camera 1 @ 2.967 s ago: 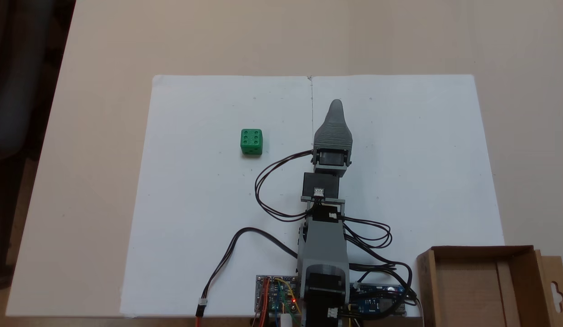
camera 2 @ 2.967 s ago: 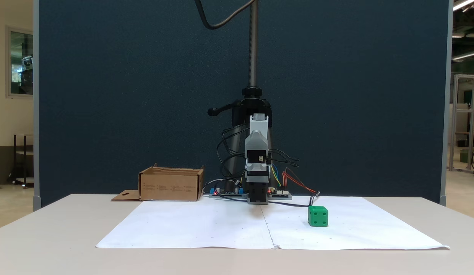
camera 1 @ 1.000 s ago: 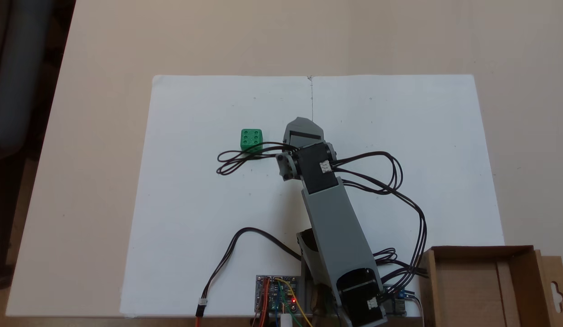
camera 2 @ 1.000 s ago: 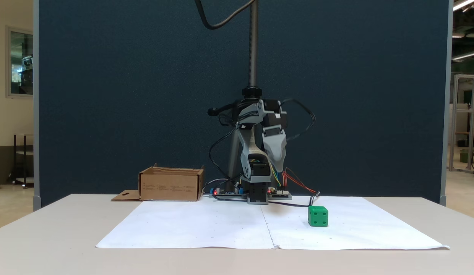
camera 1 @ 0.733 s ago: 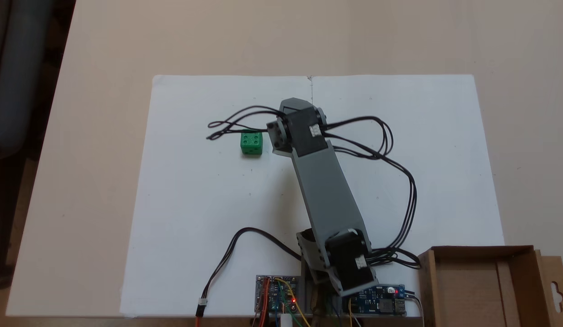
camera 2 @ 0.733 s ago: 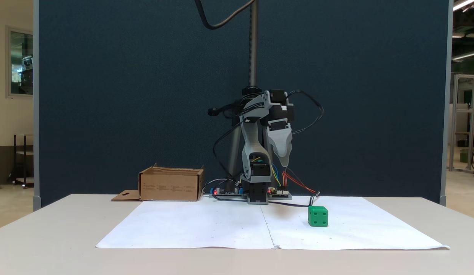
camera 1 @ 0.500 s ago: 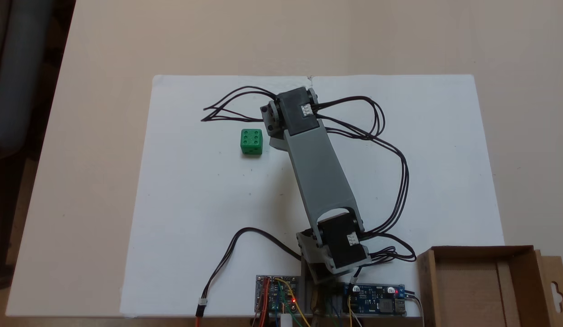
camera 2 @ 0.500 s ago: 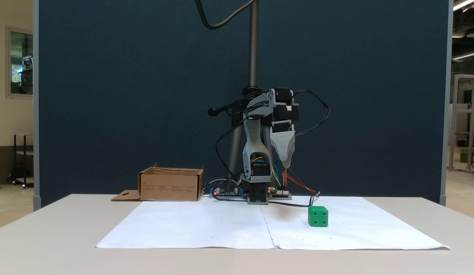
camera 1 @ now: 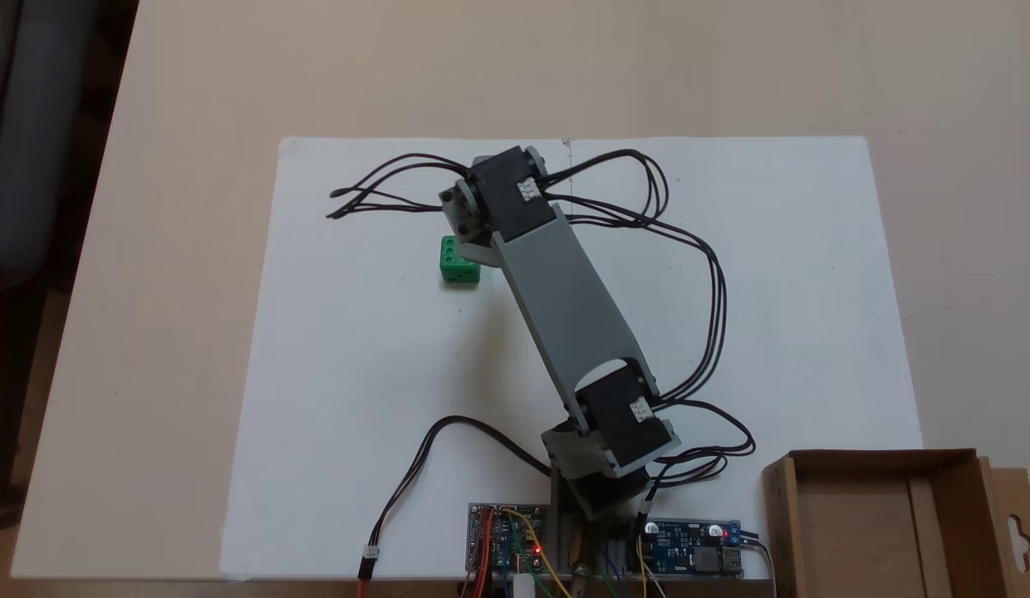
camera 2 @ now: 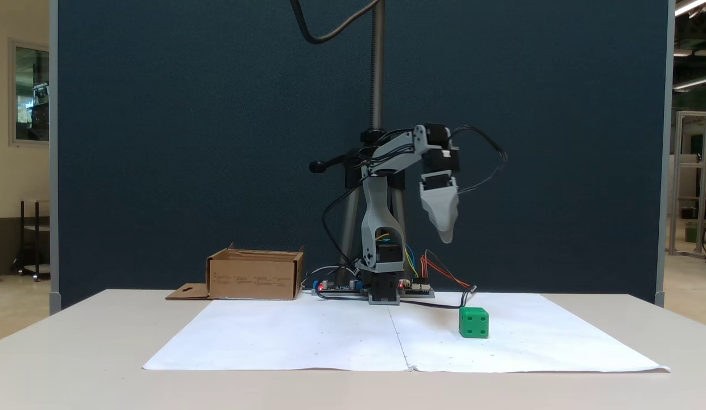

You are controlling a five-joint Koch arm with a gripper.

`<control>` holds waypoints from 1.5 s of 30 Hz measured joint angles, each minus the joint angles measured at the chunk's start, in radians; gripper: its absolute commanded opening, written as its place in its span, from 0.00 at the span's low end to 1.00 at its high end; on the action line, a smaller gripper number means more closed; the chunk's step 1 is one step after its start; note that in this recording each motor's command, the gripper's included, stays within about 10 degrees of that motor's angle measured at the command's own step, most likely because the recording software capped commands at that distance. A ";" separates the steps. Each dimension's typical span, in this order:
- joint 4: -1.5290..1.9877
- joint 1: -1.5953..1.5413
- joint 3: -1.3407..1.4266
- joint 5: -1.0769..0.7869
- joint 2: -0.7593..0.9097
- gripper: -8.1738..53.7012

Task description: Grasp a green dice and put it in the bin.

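A pale worktop [camera 1: 191,100], a big white paper sheet [camera 1: 357,357] lay flat on it, a brown bin [camera 1: 880,515] sat at one corner, circuit boards [camera 1: 505,548] by the edge

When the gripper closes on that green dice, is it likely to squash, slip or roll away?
The green dice looks like a hard plastic cube, so it probably won't squash. Its flat faces rest squarely on the paper, so rolling seems unlikely, though a sideways nudge might slide it. The rounded edges and smooth faces could let it slip if the gripper, now hanging above it, catches a corner.
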 measured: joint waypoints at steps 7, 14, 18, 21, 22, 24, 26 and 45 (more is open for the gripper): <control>-0.023 -0.086 0.002 0.021 -0.167 0.84; -0.032 -0.083 0.002 0.021 -0.206 0.84; -0.041 -0.066 0.002 0.021 -0.212 0.84; -0.051 -0.055 0.003 0.020 -0.224 0.84; -0.055 -0.054 0.002 0.021 -0.222 0.84; -0.060 -0.052 0.002 0.018 -0.224 0.84; -0.075 -0.049 0.002 0.018 -0.222 0.84; -0.143 -0.054 0.052 0.018 -0.259 0.84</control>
